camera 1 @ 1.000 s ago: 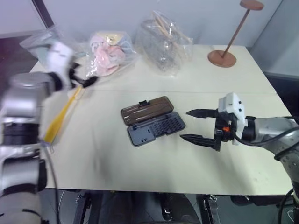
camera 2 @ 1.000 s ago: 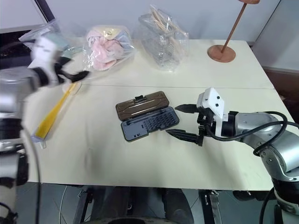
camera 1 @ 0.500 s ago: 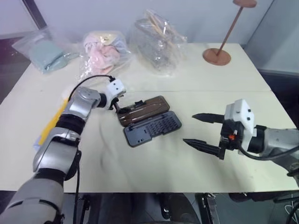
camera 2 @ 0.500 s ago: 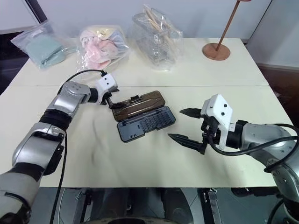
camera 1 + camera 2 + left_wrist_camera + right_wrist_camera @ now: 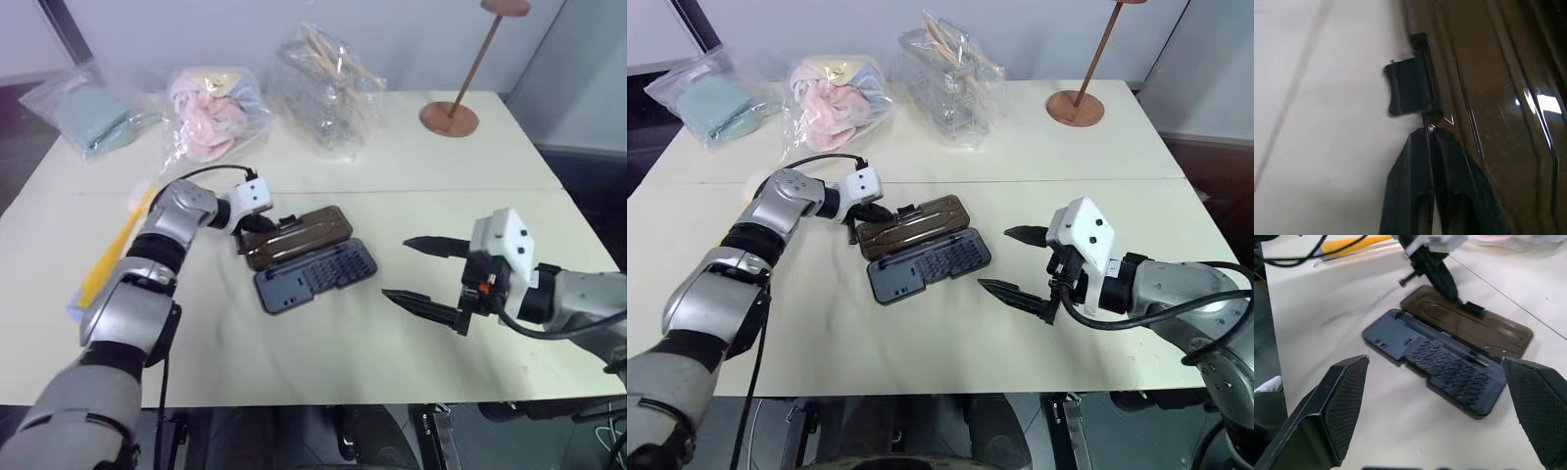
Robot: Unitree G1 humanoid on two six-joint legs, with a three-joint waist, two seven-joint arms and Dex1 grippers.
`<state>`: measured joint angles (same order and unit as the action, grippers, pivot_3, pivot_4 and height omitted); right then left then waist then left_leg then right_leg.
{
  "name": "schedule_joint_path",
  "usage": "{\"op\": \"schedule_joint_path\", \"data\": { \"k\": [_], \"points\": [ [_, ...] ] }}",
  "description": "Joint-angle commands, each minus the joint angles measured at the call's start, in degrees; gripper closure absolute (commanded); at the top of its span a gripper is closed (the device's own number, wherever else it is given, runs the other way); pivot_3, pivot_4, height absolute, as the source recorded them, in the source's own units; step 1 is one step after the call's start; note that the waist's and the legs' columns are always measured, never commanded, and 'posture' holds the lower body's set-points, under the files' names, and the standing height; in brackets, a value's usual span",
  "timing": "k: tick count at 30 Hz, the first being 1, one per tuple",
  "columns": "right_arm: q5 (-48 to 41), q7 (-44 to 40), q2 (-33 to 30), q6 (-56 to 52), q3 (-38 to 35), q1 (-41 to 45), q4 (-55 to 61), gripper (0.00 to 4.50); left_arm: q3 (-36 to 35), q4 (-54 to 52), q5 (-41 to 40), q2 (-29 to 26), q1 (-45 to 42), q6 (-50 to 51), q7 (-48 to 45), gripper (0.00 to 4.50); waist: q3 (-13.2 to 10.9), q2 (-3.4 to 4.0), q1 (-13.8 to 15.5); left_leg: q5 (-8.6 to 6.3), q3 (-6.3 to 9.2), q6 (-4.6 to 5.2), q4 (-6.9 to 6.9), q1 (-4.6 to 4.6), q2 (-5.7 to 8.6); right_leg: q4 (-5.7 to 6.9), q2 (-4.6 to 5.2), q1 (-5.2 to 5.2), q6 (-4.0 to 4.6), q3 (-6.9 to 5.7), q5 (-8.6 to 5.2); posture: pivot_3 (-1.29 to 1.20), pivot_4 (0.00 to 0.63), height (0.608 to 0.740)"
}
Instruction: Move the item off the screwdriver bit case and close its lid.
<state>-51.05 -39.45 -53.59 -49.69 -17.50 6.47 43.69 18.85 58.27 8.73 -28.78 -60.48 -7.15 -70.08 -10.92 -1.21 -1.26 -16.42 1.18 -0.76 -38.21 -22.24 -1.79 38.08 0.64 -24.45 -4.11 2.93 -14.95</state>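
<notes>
The screwdriver bit case [image 5: 315,274] lies open at the middle of the cream table [image 5: 323,372], its dark tray toward the robot and the lid [image 5: 294,235] folded flat at the tray's 12 o'clock side. The left gripper [image 5: 880,211] has its fingers pressed together, tips set against the lid's outer edge just beside the small black latch tab [image 5: 1409,85]; nothing is pinched between them. The right gripper [image 5: 423,274] hangs at the case's 3 o'clock, apart from it, fingers spread wide and holding nothing. The item [image 5: 116,250], a yellow-handled brush, lies flat on the table at the case's 9 o'clock, well apart from it, beyond the left arm. Three clear bags [image 5: 211,113] sit along the table's far edge, around 11 to 12 o'clock of the case, and a copper stand [image 5: 451,117] is at about 1 o'clock.
</notes>
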Motion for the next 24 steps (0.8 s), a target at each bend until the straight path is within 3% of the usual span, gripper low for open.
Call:
{"op": "schedule_joint_path", "data": {
  "k": [1, 7, 20, 24],
  "points": [
    [-1.31, -1.29, -1.51, 0.78, -1.94, 0.22, 1.06, 0.00, 2.55, -3.12, -0.18, -1.72, 5.35, -4.51, -12.27, 4.48, 0.05, 0.08, 0.05, -0.02, 0.00, 0.04, 0.01, 0.00, -0.01, -0.01, -0.01, 0.00, 0.01, 0.00, -0.01, 0.00, 0.150, 0.737],
    [-1.79, -2.85, -2.95, 0.77, -1.24, 0.88, -0.07, 0.00, 1.53, -5.12, -2.40, -2.44, 6.44, -10.94, -18.71, 4.48, 0.05, 0.08, 0.30, -0.05, -0.02, 0.09, -0.01, -0.02, -0.02, -0.03, 0.00, 0.00, 0.03, -0.01, -0.02, 0.00, 0.150, 0.737],
    [0.27, -5.99, -3.00, 2.27, 3.83, 5.75, -3.97, 0.00, 0.85, -2.97, 2.09, -5.06, 5.98, -8.46, -6.04, 4.48, 0.09, 0.10, 0.31, -0.03, 0.00, 0.08, -0.05, 0.21, -0.01, 0.02, -0.01, 0.21, 0.03, -0.01, 0.00, 0.00, 0.150, 0.737],
    [2.10, -7.78, -2.24, 3.78, 7.39, 8.17, -6.54, 0.00, -0.72, -7.00, 1.33, -8.06, 9.43, -5.06, -3.92, 4.48, 0.10, 0.11, -0.53, -0.02, 0.02, 0.07, 0.01, 0.91, -0.04, 0.03, -0.12, 0.80, 0.17, 0.08, 0.03, 0.00, 0.150, 0.737]
  ]
}}
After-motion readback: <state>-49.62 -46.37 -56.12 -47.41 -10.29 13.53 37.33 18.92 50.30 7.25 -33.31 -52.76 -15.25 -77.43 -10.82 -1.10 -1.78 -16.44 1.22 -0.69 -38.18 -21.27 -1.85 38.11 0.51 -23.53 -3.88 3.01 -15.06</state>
